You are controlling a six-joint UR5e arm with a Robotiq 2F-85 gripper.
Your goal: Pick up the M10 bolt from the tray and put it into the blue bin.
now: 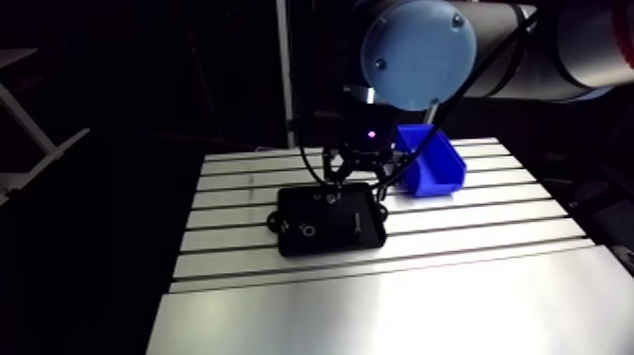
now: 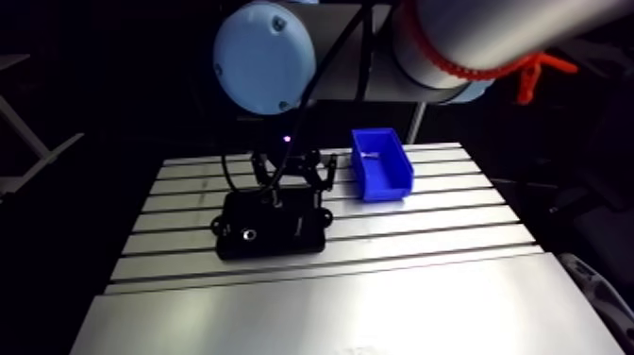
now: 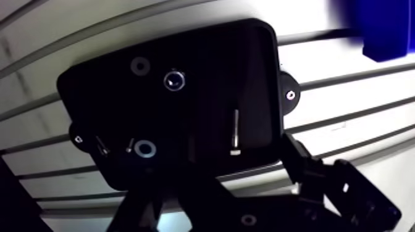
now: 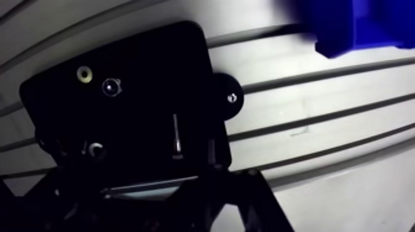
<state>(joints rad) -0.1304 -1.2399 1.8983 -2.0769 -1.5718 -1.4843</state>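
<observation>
Robot arm at work: a gripper (image 1: 357,179) hangs low over the far edge of a black tray (image 1: 328,245) at the centre of the arm view, on a slotted aluminium table (image 1: 472,250). Its two fingers (image 3: 309,176) are spread wide apart, one to each side, and have hold of nothing.

Seen from the wrist, the M10 bolt (image 3: 235,131) lies flat on the tray floor just ahead of the gripper. It sits inside the span of the fingers, nearer the finger on the bin's side, with its shank pointing straight away from the gripper. It is the longest piece in the tray, and nothing touches it.

Smaller hardware is scattered on the tray floor to the bolt's other side. Two short screws (image 3: 102,146) and a washer (image 3: 145,148) lie close to the gripper. A nut (image 3: 175,80) and a second washer (image 3: 141,64) lie farther ahead. A round lug (image 3: 288,94) with a screw in it sticks out from the tray's short side toward the bin.

The blue bin (image 1: 436,177) stands right of centre in the arm view, just beyond the tray's far right corner. It rests on the table with its open top up, clear of the tray. The gripper is between the bin and the tray's middle, closer to the tray.
</observation>
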